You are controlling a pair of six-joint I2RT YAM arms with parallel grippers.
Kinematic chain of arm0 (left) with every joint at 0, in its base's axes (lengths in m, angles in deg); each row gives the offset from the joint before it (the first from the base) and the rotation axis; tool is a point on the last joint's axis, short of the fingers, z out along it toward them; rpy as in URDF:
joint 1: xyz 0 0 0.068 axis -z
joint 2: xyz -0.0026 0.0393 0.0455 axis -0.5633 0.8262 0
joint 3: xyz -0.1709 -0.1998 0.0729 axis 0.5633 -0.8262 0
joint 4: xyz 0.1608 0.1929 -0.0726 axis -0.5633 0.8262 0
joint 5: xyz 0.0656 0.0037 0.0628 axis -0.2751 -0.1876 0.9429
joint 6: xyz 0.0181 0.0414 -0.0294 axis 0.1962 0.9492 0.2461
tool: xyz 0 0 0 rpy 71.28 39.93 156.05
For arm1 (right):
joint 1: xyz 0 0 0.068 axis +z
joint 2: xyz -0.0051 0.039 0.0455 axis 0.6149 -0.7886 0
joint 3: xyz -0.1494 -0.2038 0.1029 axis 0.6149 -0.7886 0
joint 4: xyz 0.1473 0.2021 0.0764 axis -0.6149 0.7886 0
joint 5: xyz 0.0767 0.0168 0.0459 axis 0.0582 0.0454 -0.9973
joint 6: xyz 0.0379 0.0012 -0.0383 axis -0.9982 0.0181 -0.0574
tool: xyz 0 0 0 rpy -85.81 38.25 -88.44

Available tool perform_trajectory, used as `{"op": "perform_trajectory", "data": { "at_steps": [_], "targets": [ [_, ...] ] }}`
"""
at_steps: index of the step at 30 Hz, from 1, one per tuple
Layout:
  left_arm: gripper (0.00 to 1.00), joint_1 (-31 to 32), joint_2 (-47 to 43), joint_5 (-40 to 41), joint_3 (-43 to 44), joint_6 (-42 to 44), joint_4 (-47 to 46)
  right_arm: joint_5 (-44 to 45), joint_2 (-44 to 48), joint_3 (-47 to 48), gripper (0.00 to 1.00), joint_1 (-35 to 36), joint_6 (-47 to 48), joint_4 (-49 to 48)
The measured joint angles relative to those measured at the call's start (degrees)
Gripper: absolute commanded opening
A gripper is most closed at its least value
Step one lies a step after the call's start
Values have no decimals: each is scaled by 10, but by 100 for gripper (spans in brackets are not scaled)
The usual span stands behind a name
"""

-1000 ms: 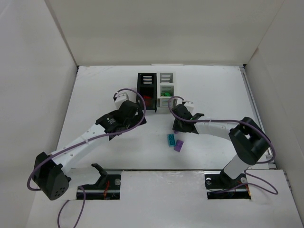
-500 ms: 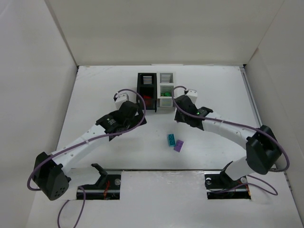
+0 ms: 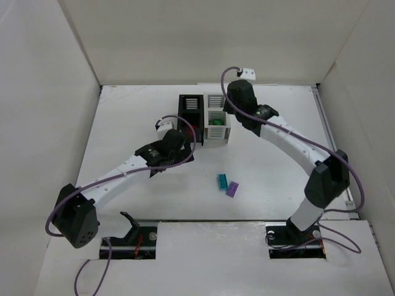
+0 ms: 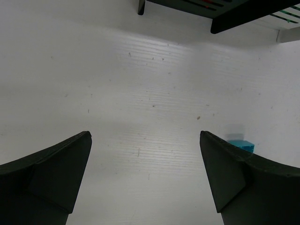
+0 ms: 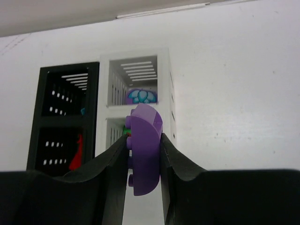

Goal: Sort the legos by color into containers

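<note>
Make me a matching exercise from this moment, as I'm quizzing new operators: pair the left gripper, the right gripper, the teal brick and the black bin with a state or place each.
Things:
1. left gripper
2. right gripper
3. teal brick
4. black bin

States or places:
A. on the table beside a purple brick
B. jaws closed on a purple piece
C. jaws apart, nothing between them
D. against the white bin, a red piece inside

Pairs: 1-C, 2-B, 3-A, 4-D
</note>
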Motion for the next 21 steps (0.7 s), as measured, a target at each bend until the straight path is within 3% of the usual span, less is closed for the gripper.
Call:
{"op": "perform_trajectory", "data": {
  "at_steps": [5,9,11,15,21],
  "targets": [
    [100,-1,12,0,16,7,-4,-23,-127,112,23,-23,46,-30],
    [100,-1,17,0,25,10,-7,-45,-205,174,31,-28,62,-35],
    [100,-2,18,0,26,11,-7,-54,-223,183,32,-30,66,-34],
    [100,-5,19,0,28,12,-6,-69,-238,193,51,-36,71,-35],
    [100,-5,23,-5,30,12,-6,-82,-238,205,59,-45,73,-43]
  ]
}}
